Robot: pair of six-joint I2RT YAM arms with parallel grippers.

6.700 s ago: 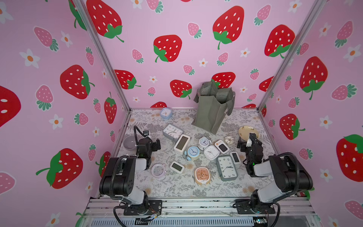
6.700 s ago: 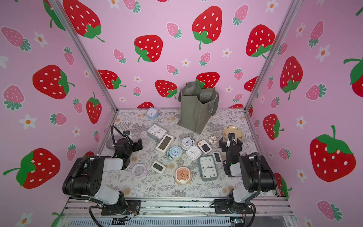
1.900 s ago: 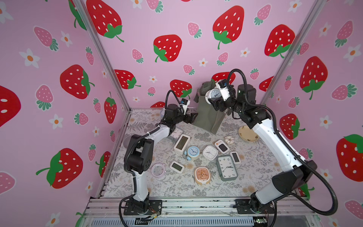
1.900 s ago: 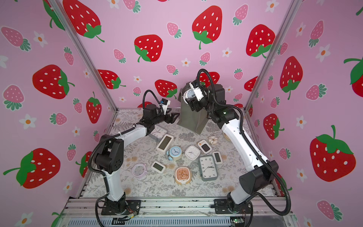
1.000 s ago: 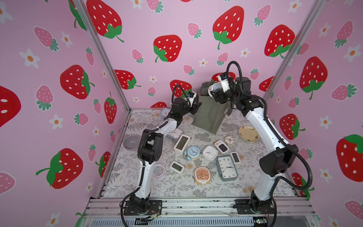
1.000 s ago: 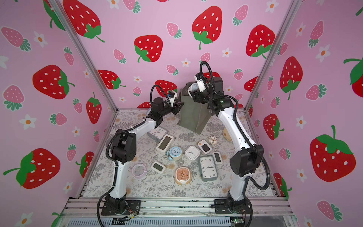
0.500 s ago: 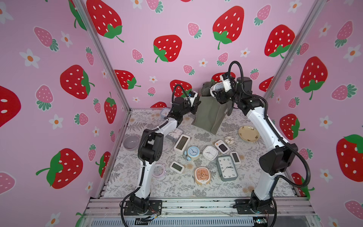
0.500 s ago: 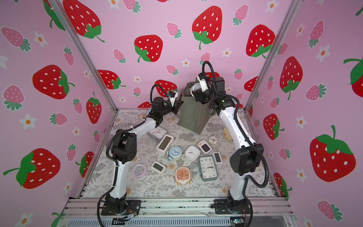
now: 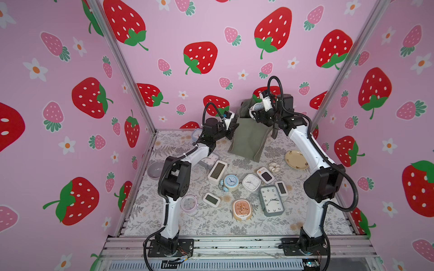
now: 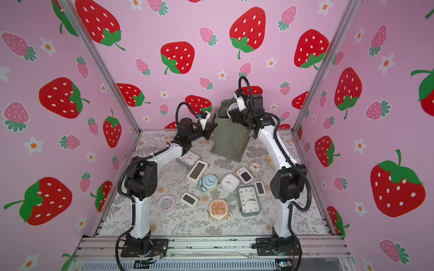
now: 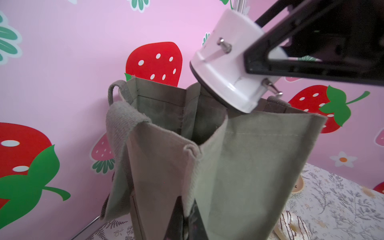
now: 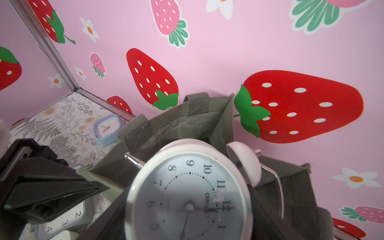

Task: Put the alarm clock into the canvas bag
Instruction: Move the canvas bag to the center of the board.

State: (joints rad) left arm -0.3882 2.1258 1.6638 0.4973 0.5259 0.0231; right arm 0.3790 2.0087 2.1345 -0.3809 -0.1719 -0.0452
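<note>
Above the open mouth of the canvas bag [image 9: 247, 140]: alarm clock [image 9: 257, 108], white, round, twin-bell type. Whether its lower edge touches the rim cannot be told. Dial faces the right wrist camera. Clock body clamped between the right fingers [image 11: 301, 71], one on each side. Bag stands upright at the back of the table [image 9: 211, 225], near the rear wall, with one handle flopped outward over the rim. Near corner of the rim is pinched by the left fingers [image 12: 62, 185], fully closed on the fabric. Blue square clock [image 12: 107, 128] lies just beside the bag on the left arm's side. Other clocks [image 9: 231, 181] lie scattered mid-table, some close to the bag. Yellow plate [image 9: 296, 160] sits under the right arm.
</note>
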